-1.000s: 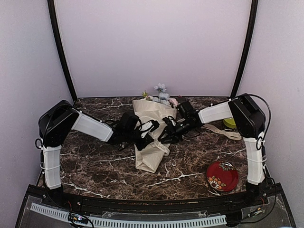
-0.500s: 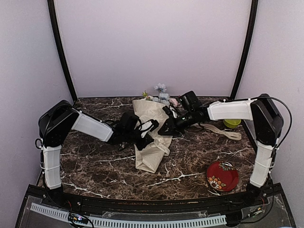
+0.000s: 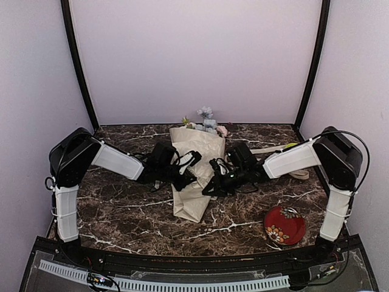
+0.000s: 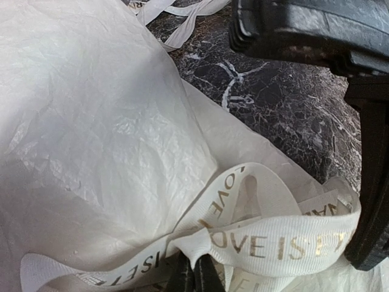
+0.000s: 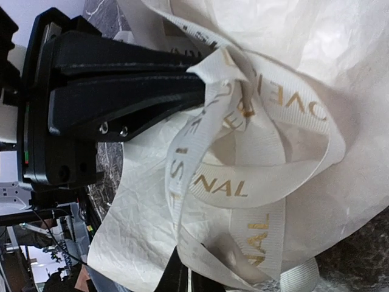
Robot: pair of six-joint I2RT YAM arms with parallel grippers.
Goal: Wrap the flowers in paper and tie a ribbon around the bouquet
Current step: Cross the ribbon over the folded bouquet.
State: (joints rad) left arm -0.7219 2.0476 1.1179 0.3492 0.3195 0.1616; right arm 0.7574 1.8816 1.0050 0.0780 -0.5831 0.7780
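Note:
The bouquet (image 3: 193,146) lies along the middle of the table, its cream paper (image 3: 188,204) rolled into a cone. The flowers (image 3: 206,123) show at its far, wide end. A cream ribbon (image 4: 273,243) with gold lettering loops loosely over the paper (image 4: 91,121). My left gripper (image 3: 193,165) reaches in from the left and is shut on a fold of ribbon (image 4: 196,274). From the right, my right gripper (image 3: 209,181) is shut on another strand of the ribbon (image 5: 243,182), pinched at the fingertips (image 5: 185,277). The two grippers sit close together over the cone's middle. A ribbon tail (image 3: 299,174) trails right.
A red patterned plate (image 3: 284,225) sits at the front right. A lime-green round thing (image 3: 290,146) peeks out behind the right arm. Pale walls and black corner posts close in the marble table (image 3: 121,213) on three sides.
The right gripper slid from nearer the flowers to the cone's middle and closed on the ribbon. The left gripper kept its hold and place.

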